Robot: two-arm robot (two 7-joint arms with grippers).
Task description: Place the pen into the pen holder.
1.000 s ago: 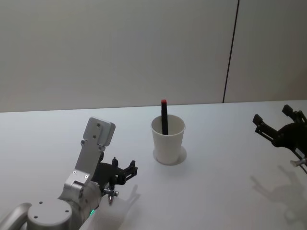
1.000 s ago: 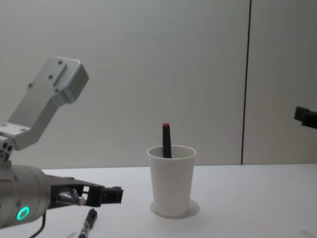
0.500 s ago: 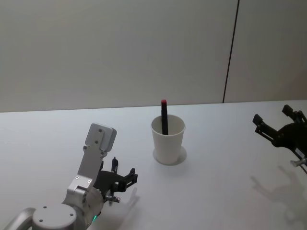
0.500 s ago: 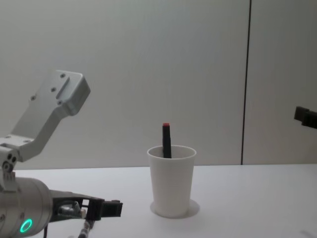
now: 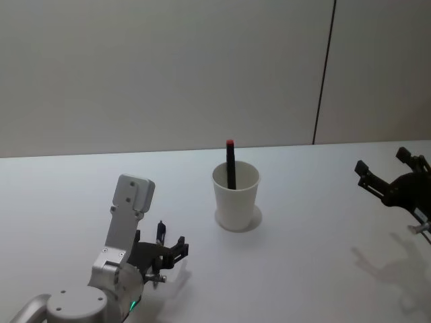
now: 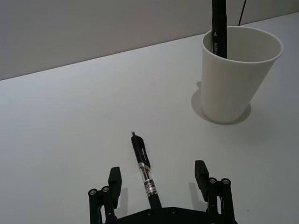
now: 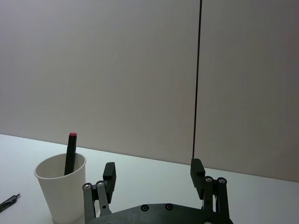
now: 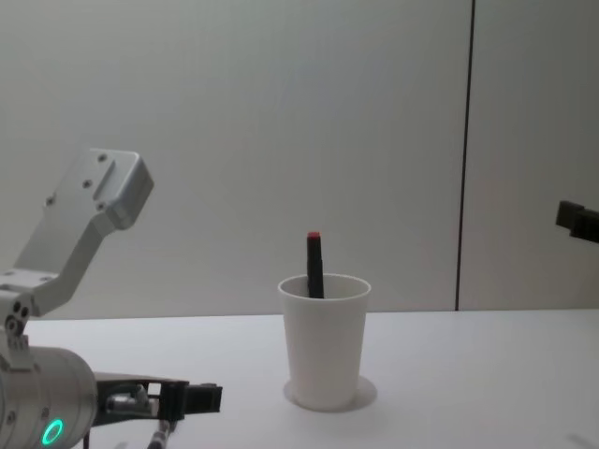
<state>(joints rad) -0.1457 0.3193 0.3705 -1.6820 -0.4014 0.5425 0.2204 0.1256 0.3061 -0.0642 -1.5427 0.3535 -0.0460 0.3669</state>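
Observation:
A black pen (image 6: 142,167) with a clear middle lies flat on the white table (image 5: 303,269), left of the pen holder. My left gripper (image 6: 158,170) stands open low over it, one finger on either side of the pen's near end, not touching it. In the head view the left gripper (image 5: 165,252) hides most of the pen (image 5: 160,232). The pen holder (image 5: 236,198), a white paper cup (image 6: 238,74), stands upright mid-table with a black red-capped marker (image 5: 230,165) in it. My right gripper (image 5: 381,161) hangs open at the far right, well away.
A plain wall with a dark vertical seam (image 5: 324,74) runs behind the table. The cup (image 8: 325,341) is the one upright obstacle, to the right of the left gripper (image 8: 187,400). Bare tabletop lies between the cup and the right gripper (image 7: 153,166).
My left arm has dropped lower and drawn back over the pen, bringing its open fingers down around the pen. The right arm, cup and marker have stayed put.

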